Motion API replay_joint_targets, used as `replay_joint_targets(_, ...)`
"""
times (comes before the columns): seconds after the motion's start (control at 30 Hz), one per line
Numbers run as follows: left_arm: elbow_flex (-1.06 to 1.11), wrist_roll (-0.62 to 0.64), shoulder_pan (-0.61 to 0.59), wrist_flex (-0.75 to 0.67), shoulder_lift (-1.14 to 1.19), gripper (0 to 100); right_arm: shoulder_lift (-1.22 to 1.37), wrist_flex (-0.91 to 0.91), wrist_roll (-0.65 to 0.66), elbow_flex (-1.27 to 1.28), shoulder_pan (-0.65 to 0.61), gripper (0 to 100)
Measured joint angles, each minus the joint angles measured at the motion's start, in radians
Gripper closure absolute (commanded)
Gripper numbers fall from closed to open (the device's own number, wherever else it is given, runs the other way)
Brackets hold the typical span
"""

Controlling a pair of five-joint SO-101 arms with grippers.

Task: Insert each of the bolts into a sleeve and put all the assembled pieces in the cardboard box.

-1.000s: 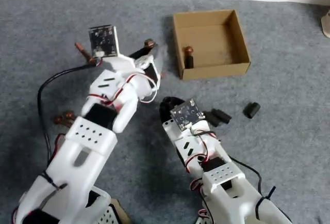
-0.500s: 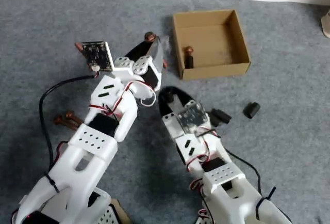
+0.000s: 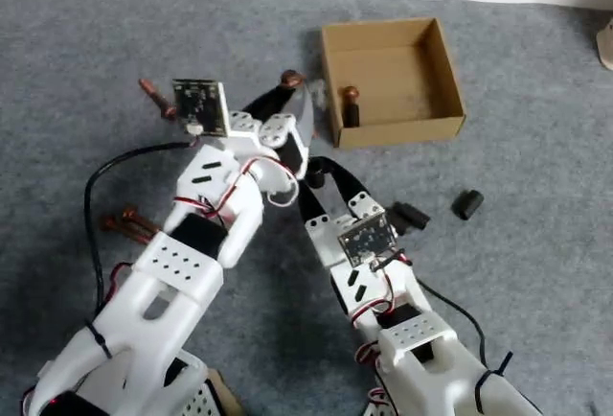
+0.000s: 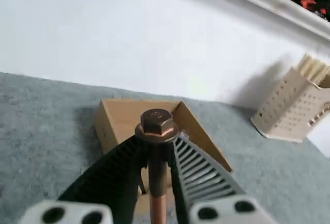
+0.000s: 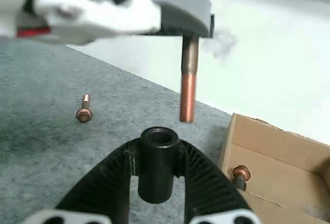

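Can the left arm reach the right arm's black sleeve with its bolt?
Probably yes: the copper hex-head bolt points its tip near the black cylindrical sleeve, slightly off its open mouth, nothing between.

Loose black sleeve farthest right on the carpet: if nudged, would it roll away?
The sleeve looks like a short cylinder that seems to lie on its side, so a sideways push would probably roll it. The carpet looks fuzzy, likely stopping it soon. It appears rigid, unlikely to deform when gripped.
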Motion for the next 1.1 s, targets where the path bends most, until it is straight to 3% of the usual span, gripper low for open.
replay_joint_targets(0.3, 0.000, 0.000, 0.002, 0.035, -0.002, 100, 0.000, 0.000, 0.000, 0.000, 0.008, 99.4)
replay_joint_targets(0.53, -0.069, 0.064, 0.003, 0.281, -0.005, 100, 0.000, 0.000, 0.000, 0.000, 0.029, 99.4)
replay_joint_targets(1.1, -0.055, 0.069, 0.074, 0.290, -0.253, 100, 0.000, 0.092, 0.000, -0.002, 0.029, 99.4)
